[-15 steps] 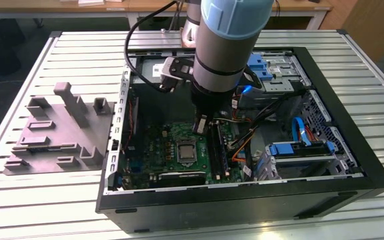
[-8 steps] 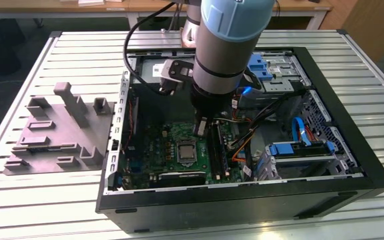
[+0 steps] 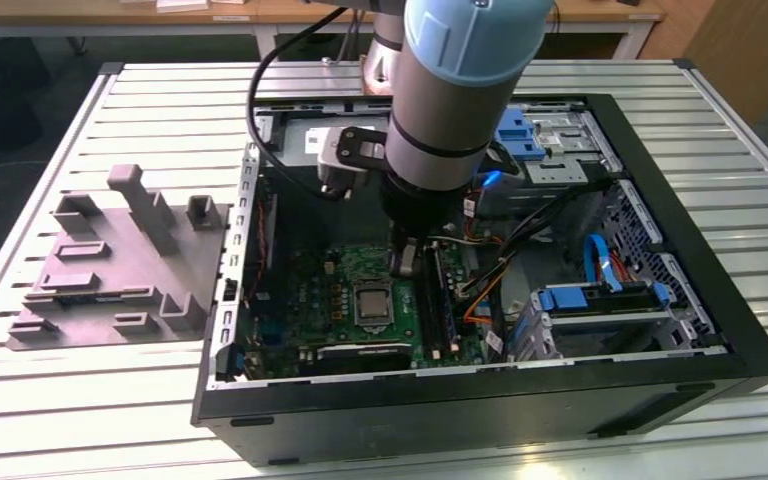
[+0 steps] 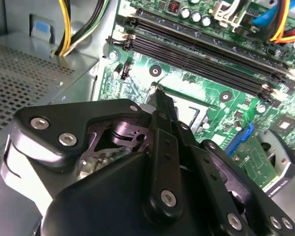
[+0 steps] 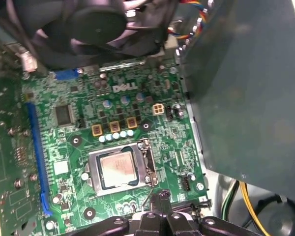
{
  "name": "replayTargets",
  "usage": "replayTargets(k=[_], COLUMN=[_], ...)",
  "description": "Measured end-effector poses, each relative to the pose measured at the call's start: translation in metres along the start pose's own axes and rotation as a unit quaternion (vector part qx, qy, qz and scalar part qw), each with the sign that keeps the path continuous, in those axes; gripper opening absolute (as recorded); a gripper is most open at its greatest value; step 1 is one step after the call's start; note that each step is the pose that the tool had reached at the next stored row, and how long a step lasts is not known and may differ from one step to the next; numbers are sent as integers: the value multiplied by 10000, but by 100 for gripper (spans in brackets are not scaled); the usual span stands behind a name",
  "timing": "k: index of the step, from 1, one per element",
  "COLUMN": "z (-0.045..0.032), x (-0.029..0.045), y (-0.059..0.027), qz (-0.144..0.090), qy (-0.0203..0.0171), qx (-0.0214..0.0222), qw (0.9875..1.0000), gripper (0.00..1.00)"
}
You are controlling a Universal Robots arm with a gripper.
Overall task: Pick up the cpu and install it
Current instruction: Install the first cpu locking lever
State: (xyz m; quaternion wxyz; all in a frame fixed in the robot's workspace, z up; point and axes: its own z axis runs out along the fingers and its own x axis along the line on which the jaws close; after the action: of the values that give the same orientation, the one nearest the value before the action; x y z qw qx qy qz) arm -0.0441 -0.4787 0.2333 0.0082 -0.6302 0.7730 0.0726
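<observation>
The cpu [image 5: 118, 168], a silvery square chip, lies flat inside the metal-framed socket [image 5: 148, 162] of the green motherboard [image 5: 152, 128]. In the exterior view the cpu [image 3: 373, 304] shows as a small grey square in the middle of the board. My gripper [image 5: 160, 197] hangs just beside the socket's edge, shut, with nothing visible between its fingers. From the exterior view the gripper [image 3: 404, 262] points down into the open computer case, just behind the socket. In the second wrist view the gripper [image 4: 159, 92] tapers to one tip over the socket's corner.
The open black computer case [image 3: 704, 300] lies on a slatted white table [image 3: 77, 400]. Memory slots [image 4: 201, 54], cables [image 3: 491, 275], a fan [image 5: 98, 24] and blue drive brackets [image 3: 598, 297] crowd the board. A grey fixture block [image 3: 117, 270] sits at the exterior view's left.
</observation>
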Motion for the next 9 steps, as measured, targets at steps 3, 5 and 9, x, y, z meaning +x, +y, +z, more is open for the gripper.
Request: replayTargets(k=[3, 5, 9], z=[2, 4, 6], x=[1, 2, 12], y=[0, 0, 0], qz=[-153, -199, -236], qy=[23, 56, 83], qx=[-14, -14, -13], qw=[9999, 9998, 9997], gripper=[11, 11, 11])
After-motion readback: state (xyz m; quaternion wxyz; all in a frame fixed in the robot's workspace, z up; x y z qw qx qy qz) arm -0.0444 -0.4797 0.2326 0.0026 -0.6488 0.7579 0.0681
